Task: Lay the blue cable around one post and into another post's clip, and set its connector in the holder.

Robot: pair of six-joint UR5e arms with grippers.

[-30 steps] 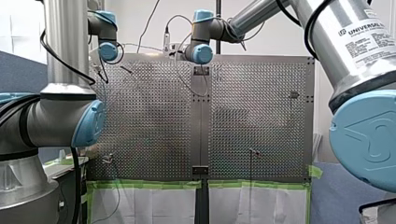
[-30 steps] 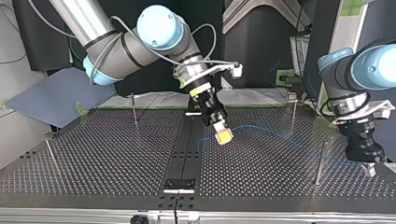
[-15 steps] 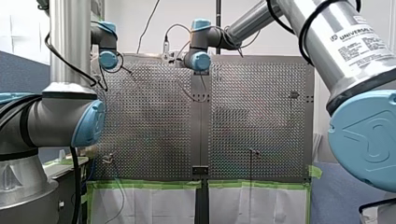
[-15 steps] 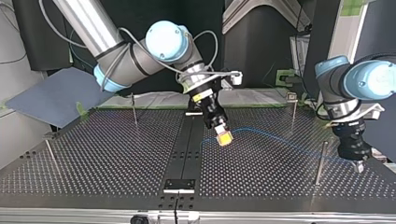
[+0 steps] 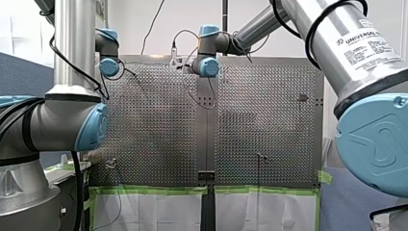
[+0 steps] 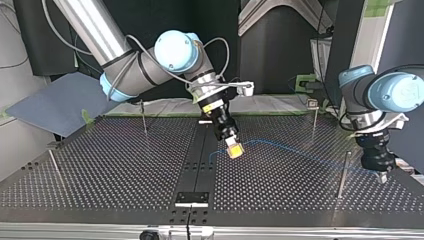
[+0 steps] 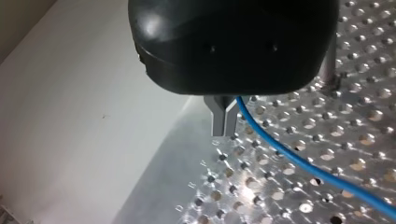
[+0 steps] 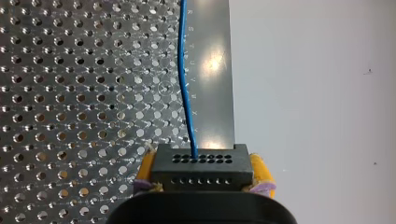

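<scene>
Right gripper, centre of the top view, is clamped on the black connector: yellow pads press its two sides, and the blue cable leaves its face ahead of the gripper. The connector hangs tilted, clear above the surface. The cable arcs from there toward the frame's right and ends at my left gripper, lower right. In the left wrist view the metal fingers are closed together with the cable coming out at their side, so I read it as pinched there. Plain post stands just beside the left gripper; clip post, clip on top, stands further up at the right. As far as I can tell the cable is neither wrapped nor clipped. Judgement: routing stage, early. To do it well, hold the left end low as an anchor by the plain post and sweep the right arm so the cable wraps the post's far side, with a little slack and no tug at the connector's wire entry. Lower the run into the clip from above, not sideways. The flat-topped post at the left I take for the holder — seat the connector last, squared to it.
</scene>
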